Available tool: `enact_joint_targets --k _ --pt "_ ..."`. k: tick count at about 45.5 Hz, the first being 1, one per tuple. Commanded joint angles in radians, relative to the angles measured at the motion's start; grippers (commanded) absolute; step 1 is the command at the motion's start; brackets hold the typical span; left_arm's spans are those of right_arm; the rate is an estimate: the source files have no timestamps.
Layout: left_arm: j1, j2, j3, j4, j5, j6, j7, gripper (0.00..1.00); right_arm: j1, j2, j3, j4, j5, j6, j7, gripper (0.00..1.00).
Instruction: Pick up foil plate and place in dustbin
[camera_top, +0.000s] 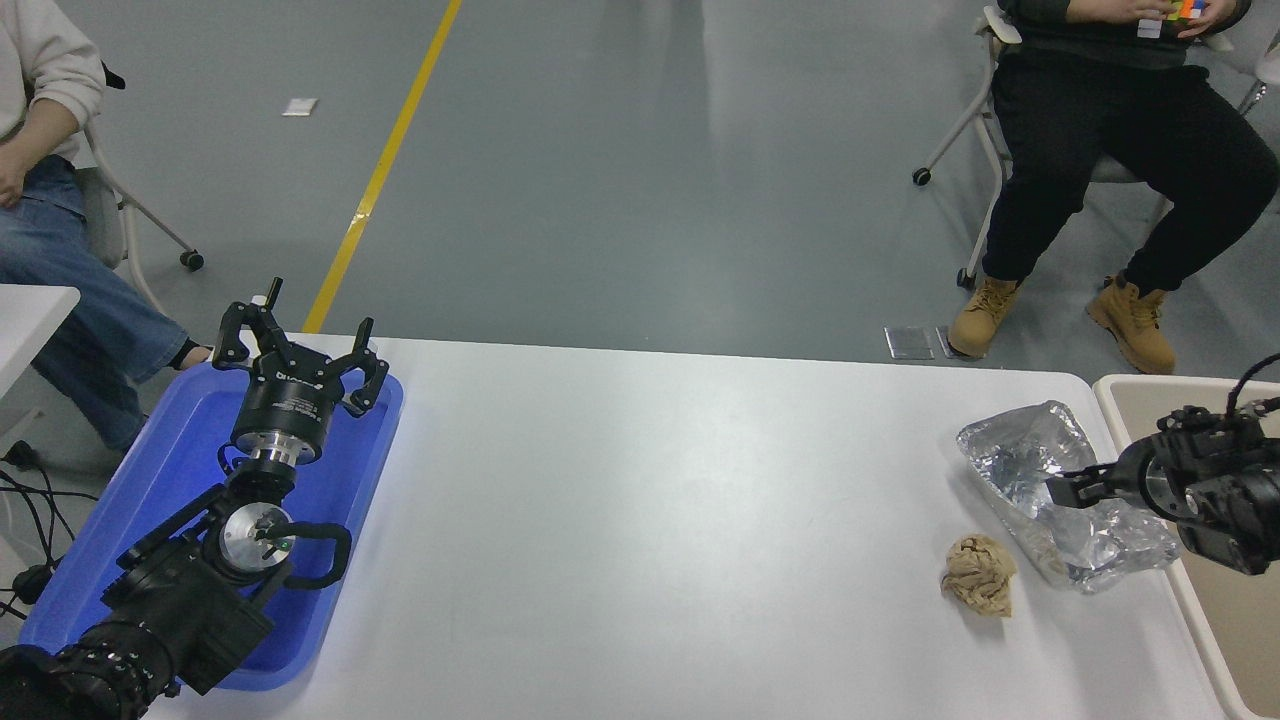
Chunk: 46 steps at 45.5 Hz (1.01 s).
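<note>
The foil plate (1030, 470), crumpled shiny silver, lies near the table's right edge. The dustbin (1120, 398), beige with a pale rim, stands just right of the table and is partly hidden by my right arm. My right gripper (1065, 490) comes in from the right edge and sits low over the middle of the foil plate. Only one finger shows, so I cannot tell whether it is open or shut. My left gripper (300, 350) is parked open over the blue tray at the lower left.
A small crumpled tan paper ball (980, 575) lies just left of the foil plate's near end. A blue plastic tray (170, 470) is at the table's left. People sit on chairs beyond the table at top left and top right.
</note>
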Motion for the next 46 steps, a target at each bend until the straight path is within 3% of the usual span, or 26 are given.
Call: enact_joint_targets --k 1,9,30,37,42,46 --pt "0.0 0.0 0.0 0.0 0.001 0.0 0.0 1.0 -0.059 0.004 0.048 -0.05 0.0 -0.011 0.001 0.95" --pt "0.0 0.0 0.0 0.0 0.001 0.0 0.0 1.0 -0.088 0.004 0.048 -0.074 0.0 -0.021 0.001 0.88" --pt "0.0 0.0 0.0 0.0 -0.001 0.0 0.0 1.0 -0.105 0.004 0.048 -0.076 0.0 -0.062 0.001 0.86" --pt "-0.001 0.0 0.0 0.0 -0.001 0.0 0.0 1.0 -0.111 0.005 0.048 -0.076 0.0 -0.064 0.001 0.77" --pt "0.0 0.0 0.0 0.0 0.001 0.0 0.0 1.0 -0.114 0.01 0.047 -0.076 -0.002 -0.064 0.001 0.58" --pt "0.0 0.0 0.0 0.0 0.001 0.0 0.0 1.0 -0.12 0.01 0.047 -0.076 -0.002 -0.064 -0.001 0.49"
